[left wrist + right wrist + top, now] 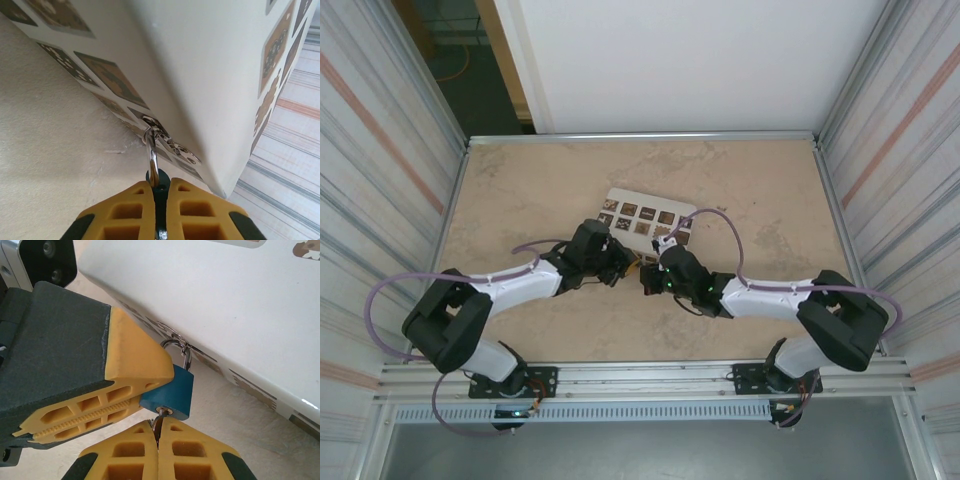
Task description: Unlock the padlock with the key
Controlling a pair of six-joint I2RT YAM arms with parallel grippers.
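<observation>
Two arms meet by the white box (645,215) on my top cam, too coarse for the lock; L wrist cam has the left gripper (160,187) pinching the blue padlock (151,165), shackle thru the box's hasp (167,142), while R wrist cam adds the right gripper (160,432) clamped on what's prob. the key (159,419) at its keyhole.

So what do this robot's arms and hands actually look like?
The left arm and right arm are white tubes with chunky black joint blocks, each trailing a looping purple cable. The left hand and right hand have yellow, lattice-cut fingers on dark grey bodies.
</observation>
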